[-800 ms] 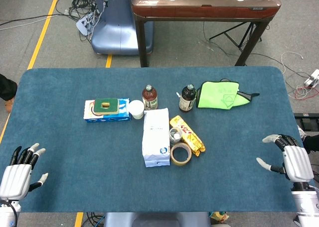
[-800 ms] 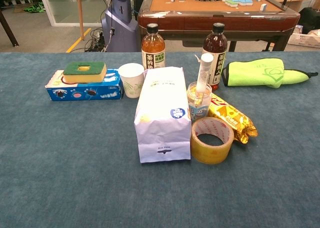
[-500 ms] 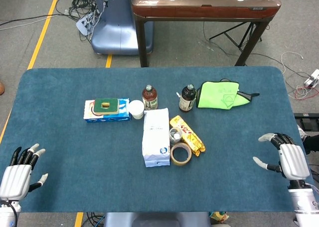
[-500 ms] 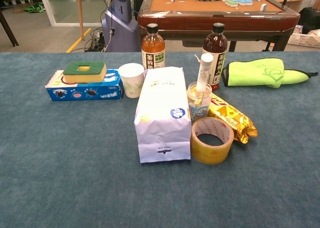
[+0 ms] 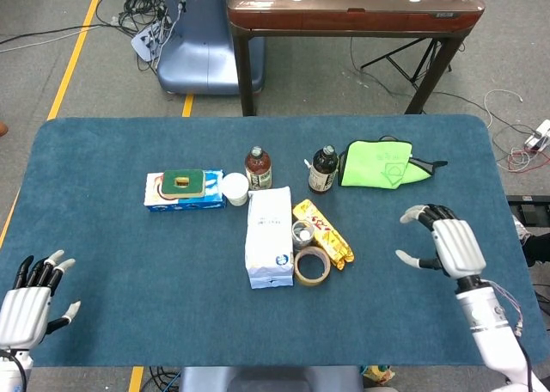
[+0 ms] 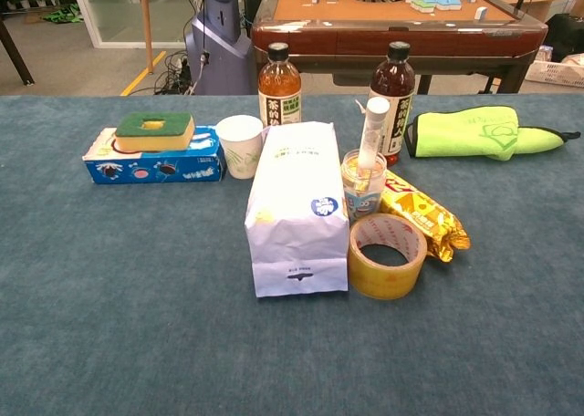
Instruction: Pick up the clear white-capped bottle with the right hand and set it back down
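The clear white-capped bottle (image 6: 372, 135) is a slim tube standing just left of a dark tea bottle (image 6: 396, 83) and in a small clear jar (image 6: 362, 184). From the head view only its white cap (image 5: 308, 163) is plain. My right hand (image 5: 447, 244) hovers over the right part of the table, well right of the bottle, fingers spread and holding nothing. Over the near left corner my left hand (image 5: 30, 299) is open too. Neither hand shows in the chest view.
Around the bottle stand a white paper bag (image 6: 294, 206), a tape roll (image 6: 387, 254), a yellow snack pack (image 6: 420, 212), a second tea bottle (image 6: 278, 85), a paper cup (image 6: 240, 145), a blue box with a sponge (image 6: 153, 151) and a green cloth (image 6: 474, 130).
My right hand has moved left and away from the near right corner, toward the cluster of objects. The left hand has barely moved.
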You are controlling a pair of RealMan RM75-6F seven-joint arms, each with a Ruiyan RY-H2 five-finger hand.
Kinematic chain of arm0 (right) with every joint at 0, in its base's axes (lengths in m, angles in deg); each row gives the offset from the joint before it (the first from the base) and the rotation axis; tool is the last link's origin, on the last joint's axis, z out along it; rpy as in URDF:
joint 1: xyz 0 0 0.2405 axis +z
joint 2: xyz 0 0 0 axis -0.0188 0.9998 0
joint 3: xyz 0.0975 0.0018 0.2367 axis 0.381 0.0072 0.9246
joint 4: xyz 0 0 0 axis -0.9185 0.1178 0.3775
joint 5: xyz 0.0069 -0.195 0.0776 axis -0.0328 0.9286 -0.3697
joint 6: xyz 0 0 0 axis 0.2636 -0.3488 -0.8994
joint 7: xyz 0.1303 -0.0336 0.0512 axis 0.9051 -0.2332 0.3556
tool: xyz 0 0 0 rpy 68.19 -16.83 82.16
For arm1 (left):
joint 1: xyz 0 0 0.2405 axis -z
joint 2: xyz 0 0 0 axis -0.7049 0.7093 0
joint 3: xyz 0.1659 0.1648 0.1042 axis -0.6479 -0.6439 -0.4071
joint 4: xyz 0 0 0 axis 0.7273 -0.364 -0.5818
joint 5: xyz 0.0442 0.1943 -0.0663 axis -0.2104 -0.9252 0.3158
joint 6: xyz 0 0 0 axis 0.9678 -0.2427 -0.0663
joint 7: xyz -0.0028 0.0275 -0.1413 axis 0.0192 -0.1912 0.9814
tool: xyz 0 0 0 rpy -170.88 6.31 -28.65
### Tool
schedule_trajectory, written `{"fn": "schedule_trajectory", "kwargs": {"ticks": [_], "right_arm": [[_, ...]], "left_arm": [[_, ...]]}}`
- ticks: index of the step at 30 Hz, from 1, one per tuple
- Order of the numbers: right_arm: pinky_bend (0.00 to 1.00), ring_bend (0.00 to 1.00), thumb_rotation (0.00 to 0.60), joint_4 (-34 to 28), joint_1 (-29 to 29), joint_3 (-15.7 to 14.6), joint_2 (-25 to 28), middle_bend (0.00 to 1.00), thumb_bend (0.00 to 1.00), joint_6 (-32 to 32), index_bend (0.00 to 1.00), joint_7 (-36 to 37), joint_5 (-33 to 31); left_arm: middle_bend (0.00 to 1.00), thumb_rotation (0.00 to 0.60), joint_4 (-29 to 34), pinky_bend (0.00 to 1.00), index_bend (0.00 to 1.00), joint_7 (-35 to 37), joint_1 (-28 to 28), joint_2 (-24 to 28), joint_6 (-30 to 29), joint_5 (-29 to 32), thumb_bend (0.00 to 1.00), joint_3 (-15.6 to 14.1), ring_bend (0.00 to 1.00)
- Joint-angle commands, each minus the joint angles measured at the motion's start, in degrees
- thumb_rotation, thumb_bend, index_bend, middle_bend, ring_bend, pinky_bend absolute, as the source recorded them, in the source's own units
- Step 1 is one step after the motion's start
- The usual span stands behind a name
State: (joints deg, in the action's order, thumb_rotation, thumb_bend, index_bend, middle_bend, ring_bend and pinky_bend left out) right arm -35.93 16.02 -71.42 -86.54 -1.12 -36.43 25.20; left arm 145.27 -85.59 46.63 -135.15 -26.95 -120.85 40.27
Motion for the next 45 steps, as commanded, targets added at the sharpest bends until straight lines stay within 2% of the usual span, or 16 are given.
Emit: {"fn": "schedule_trajectory", "kwargs": {"ticks": [1, 7, 17, 29, 45], "right_arm": [[0.20, 0.23, 0.600, -0.45, 3.68, 1.86, -2.33, 0.32, 0.25, 3.47, 0.39, -2.67, -2.69], [0.20, 0.23, 0.600, 0.36, 9.17, 3.29, -6.64, 0.32, 0.25, 8.44, 0.42, -4.54, -5.74], [0.20, 0.23, 0.600, 4.54, 15.05, 2.95, -13.59, 0.32, 0.25, 12.76, 0.43, -7.14, -9.20], [0.20, 0.23, 0.600, 9.62, 19.05, 3.10, -18.82, 0.32, 0.29, 14.49, 0.46, -7.40, -11.60], [0.20, 0.23, 0.600, 13.53, 22.23, 2.94, -22.45, 0.34, 0.32, 15.48, 0.49, -6.97, -12.76]], "left_arm": [[0.10, 0.600, -0.14, 0.00, 0.19, 0.32, -0.27, 0.27, -0.33, 0.10, 0.27, 0.00, 0.11], [0.10, 0.600, -0.72, 0.00, 0.19, 1.14, -0.76, 0.46, -0.59, 0.40, 0.27, -0.14, 0.11], [0.10, 0.600, -1.72, 0.00, 0.19, 1.95, -1.20, 0.32, -0.56, 0.90, 0.27, -0.18, 0.11], [0.10, 0.600, -2.09, 0.00, 0.19, 2.19, -1.49, 0.19, -0.56, 1.18, 0.27, -0.14, 0.11], [0.10, 0.600, -2.39, 0.00, 0.19, 2.47, -1.76, 0.25, -0.64, 1.39, 0.27, -0.01, 0.11]]}}
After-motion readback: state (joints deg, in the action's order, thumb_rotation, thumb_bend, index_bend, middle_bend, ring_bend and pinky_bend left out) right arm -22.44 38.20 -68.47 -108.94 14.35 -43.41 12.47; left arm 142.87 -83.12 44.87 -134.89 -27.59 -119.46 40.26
